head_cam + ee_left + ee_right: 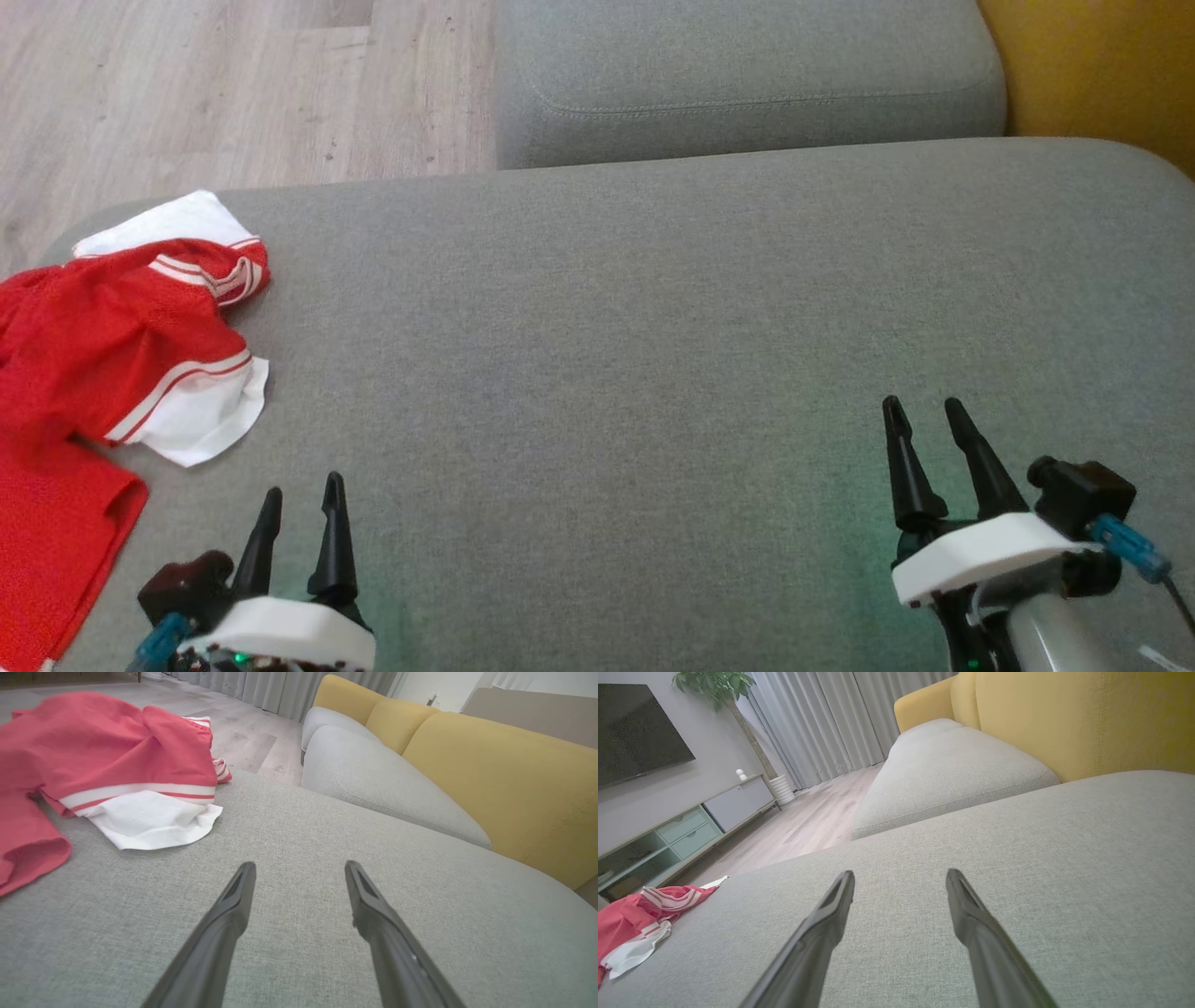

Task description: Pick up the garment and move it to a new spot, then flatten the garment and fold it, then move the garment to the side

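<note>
Sprawling crumpled red garment (89,341), white-trimmed sleeves

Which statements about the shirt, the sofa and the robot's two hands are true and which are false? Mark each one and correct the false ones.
1. The red and white shirt lies crumpled at the left end of the grey seat. True.
2. The left hand is closed on the shirt. False: it is open, empty and clear of the shirt.
3. The right hand is open over bare seat. True.
4. The shirt is neatly folded. False: it is bunched up, not yet flattened.
5. The sofa back is blue. False: it is yellow.
</note>
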Robot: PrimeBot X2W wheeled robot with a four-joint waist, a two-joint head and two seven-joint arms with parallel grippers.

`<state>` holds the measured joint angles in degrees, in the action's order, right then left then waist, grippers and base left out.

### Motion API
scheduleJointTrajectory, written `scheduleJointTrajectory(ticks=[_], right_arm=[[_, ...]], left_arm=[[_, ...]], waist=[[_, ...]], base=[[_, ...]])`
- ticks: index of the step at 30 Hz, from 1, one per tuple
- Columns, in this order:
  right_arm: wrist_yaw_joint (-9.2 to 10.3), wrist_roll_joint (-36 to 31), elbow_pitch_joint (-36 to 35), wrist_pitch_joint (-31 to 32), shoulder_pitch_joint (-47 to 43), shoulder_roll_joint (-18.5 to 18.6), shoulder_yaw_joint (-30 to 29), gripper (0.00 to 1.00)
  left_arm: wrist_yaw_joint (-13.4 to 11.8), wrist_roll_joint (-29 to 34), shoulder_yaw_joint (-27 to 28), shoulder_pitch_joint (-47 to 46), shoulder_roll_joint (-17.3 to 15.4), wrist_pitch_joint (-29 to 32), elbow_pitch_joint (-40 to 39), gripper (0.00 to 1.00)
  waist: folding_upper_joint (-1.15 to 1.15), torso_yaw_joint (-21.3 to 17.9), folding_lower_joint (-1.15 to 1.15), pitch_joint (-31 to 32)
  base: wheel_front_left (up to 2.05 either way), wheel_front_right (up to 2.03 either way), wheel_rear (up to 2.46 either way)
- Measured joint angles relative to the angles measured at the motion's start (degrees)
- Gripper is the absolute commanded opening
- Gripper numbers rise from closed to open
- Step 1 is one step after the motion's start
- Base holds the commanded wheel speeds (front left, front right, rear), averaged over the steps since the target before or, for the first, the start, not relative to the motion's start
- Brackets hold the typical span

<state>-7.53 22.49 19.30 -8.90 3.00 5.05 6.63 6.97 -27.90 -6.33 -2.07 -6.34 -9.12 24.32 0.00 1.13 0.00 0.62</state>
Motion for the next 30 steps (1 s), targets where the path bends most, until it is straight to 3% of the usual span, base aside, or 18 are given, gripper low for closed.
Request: scheduleJointTrajectory(ticks=[11,30], right_arm=[[0.0,-1.1,2.1,-1.8,0.0,-0.7,-1.5,1.0],[0.0,-11.1,4.7,-4.9,-0.1,-1.1,-3.0,1.0]], left_arm=[[-0.4,4.8,1.2,0.0,0.0,-1.6,1.0,1.0],[-0.3,16.9,3.4,0.0,0.0,-4.7,1.9,1.0]], waist=[[0.0,0.8,0.0,0.0],[0.0,1.0,0.0,0.6]], base=[[0.0,0.0,0.0],[0.0,0.0,0.0]])
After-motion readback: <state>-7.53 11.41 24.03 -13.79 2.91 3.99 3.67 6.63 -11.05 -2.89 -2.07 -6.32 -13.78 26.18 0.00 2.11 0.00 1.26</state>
